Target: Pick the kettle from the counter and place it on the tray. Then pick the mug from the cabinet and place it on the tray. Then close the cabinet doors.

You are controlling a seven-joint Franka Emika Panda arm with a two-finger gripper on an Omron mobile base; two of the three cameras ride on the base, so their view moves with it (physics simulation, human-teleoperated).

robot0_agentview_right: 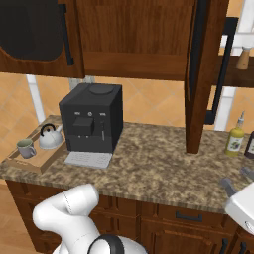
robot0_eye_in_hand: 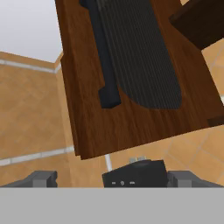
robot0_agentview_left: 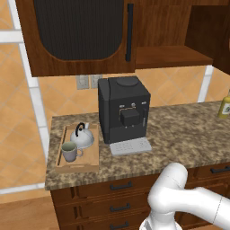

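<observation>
Kettle (robot0_agentview_left: 82, 136) and mug (robot0_agentview_left: 69, 152) both sit on the tray (robot0_agentview_left: 61, 155), so only the cabinet doors are left: gripper (robot0_eye_in_hand: 111, 179) fingers spread wide and empty, right door (robot0_eye_in_hand: 131, 78) just above and ahead of them, likely lining up a push.

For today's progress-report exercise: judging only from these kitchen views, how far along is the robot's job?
Done: the kettle and the mug both sit on the tray.
In hand: nothing is held; the open gripper faces a cabinet door from below.
Left: only the right cabinet door is open, the left one is closed, so closing the right one remains.
</observation>
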